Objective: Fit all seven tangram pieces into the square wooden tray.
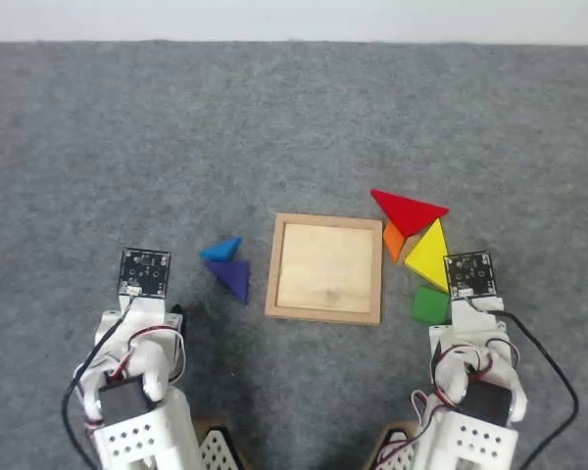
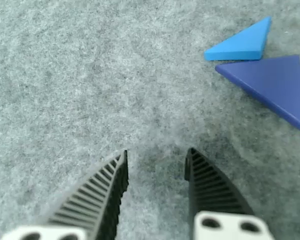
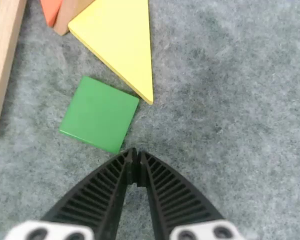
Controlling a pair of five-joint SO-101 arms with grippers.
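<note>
Overhead and wrist views of the workspace, a grey felt mat (image 1: 176,127), read from left to right.

The left gripper (image 2: 157,155) hangs low over bare felt, jaws parted and holding nothing. Near it lie a light blue triangle (image 2: 242,42) and a dark blue triangle (image 2: 275,85), just beside each other and left of the tray. The square wooden tray (image 1: 272,274) sits at centre, its floor bare; no piece is placed yet.

Right of the tray, a red triangle (image 1: 407,209), an orange piece (image 1: 393,240) and a yellow triangle (image 1: 429,257) crowd together, apparently touching, with the orange piece against the tray's rim. A green square (image 3: 100,114) lies close by the yellow triangle's lower tip, just beside the tips of the right gripper (image 3: 136,152), whose jaws are pressed together on nothing.

Likely hazards:
- The pieces lie flat on felt, so a shallow or off-centre pinch may slide a piece rather than lift it.
- Pulling one piece from the right-hand cluster may drag its neighbours or nudge the tray.
- The right jaws must part before descending, or they will push the green square away.
- Seating small pieces first may leave no gap shaped for the large triangles.
- Both arms working over the tray together risk collision.
</note>
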